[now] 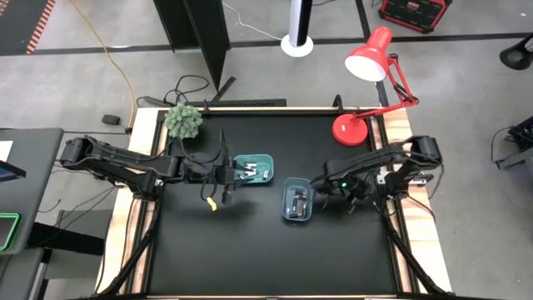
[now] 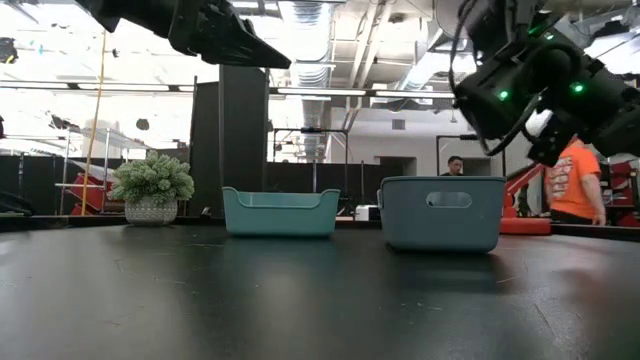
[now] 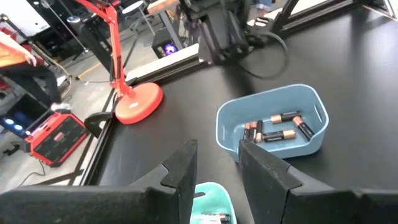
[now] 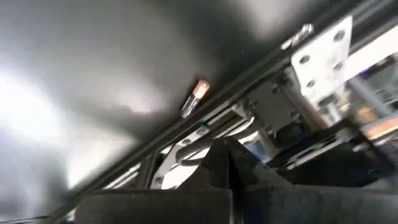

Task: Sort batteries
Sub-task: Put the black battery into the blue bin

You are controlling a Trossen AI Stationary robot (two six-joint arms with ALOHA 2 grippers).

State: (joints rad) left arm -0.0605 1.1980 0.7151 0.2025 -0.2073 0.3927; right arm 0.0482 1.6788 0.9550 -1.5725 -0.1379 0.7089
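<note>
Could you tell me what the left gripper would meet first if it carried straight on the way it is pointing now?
Probably the blue tray holding copper-and-black batteries. The left gripper, open, hangs over the teal tray and points toward the blue one; how high it would pass is unclear.

Several dark, copper-tipped batteries point(image 3: 277, 128) lay flat on the floor of the blue tray point(image 3: 314, 144). One more battery point(image 4: 194, 98) lay alone beside the table's edge rail point(image 4: 261, 65).

The floor point(image 1: 75, 75) was grey concrete. A red lamp point(image 1: 371, 58) stood at the table's point(image 1: 250, 267) far corner, a potted plant point(image 1: 183, 122) opposite. Ducts point(image 2: 320, 30) ran overhead; a person point(image 2: 572, 180) stood behind.
</note>
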